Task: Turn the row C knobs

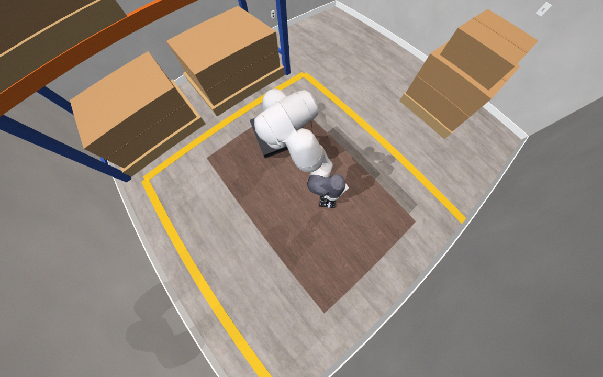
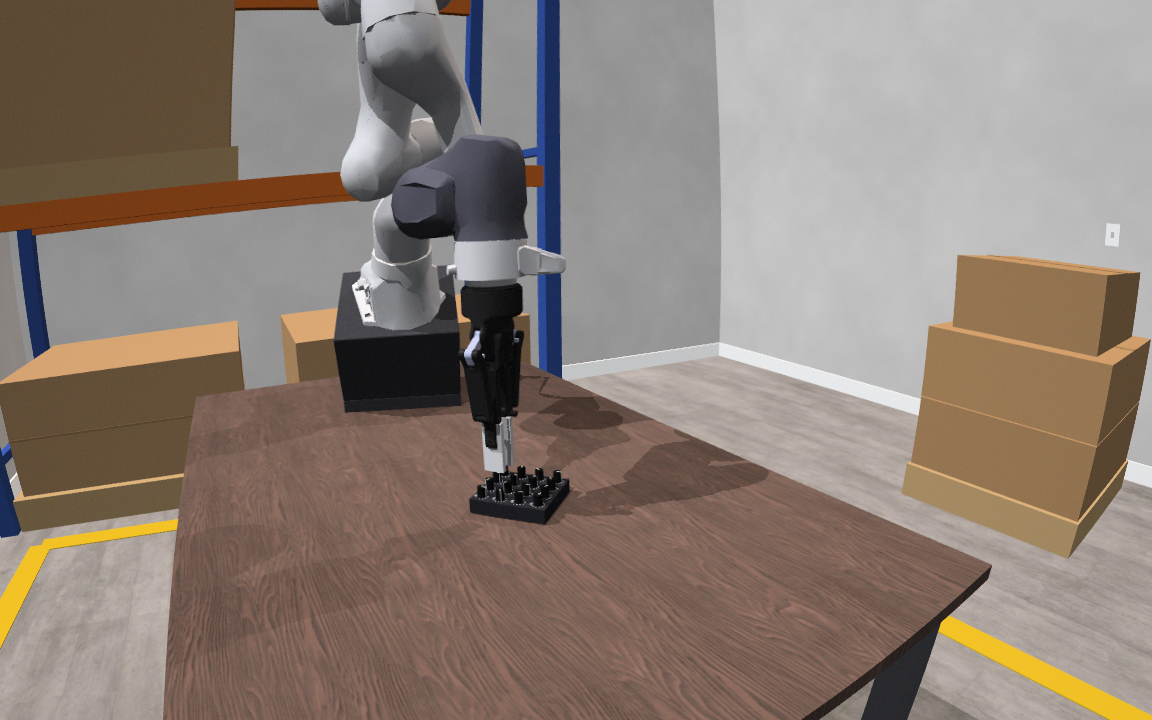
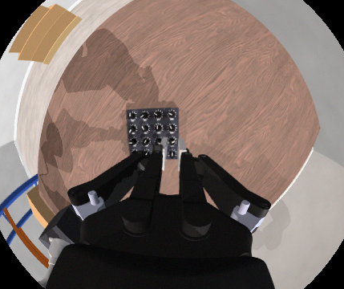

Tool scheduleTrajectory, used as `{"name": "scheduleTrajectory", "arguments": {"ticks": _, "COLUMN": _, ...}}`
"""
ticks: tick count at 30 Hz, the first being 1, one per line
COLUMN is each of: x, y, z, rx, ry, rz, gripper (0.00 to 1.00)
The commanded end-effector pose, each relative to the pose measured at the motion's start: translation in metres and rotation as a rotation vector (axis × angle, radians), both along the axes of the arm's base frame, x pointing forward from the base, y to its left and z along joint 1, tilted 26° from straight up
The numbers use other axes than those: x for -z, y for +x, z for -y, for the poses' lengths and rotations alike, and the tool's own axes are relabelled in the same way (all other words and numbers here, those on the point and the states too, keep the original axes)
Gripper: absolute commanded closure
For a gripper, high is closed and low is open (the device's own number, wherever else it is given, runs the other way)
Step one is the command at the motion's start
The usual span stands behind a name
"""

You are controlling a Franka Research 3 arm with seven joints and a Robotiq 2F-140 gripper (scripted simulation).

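Knob box sits flat on the desk, as turning needs. Claw points down just above it, tips slightly apart, nothing gripped: probably a narrow gap so it can straddle one knob without nudging neighbours. Arm reaches over from behind. Can't confirm row C matches.

Bright overhead light, hard-edged shadows, curved black borders in wrist view.
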State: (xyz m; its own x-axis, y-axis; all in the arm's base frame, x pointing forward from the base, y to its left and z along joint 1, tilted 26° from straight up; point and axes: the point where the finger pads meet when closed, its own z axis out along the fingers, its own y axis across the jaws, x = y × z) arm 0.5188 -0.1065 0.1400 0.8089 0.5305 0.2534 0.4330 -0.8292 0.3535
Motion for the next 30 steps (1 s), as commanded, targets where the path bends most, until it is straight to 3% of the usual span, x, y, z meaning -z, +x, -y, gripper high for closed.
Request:
{"name": "scheduleTrajectory", "arguments": {"ticks": 1, "x": -0.0014, "y": -0.0010, "z": 0.0016, "rx": 0.146, "ry": 0.048, "rz": 0.030, "gripper": 0.88}}
{"name": "scheduleTrajectory", "arguments": {"ticks": 30, "x": -0.0099, "y": -0.0010, "z": 0.0045, "rx": 0.541, "ry": 0.216, "rz": 0.113, "gripper": 0.88}}
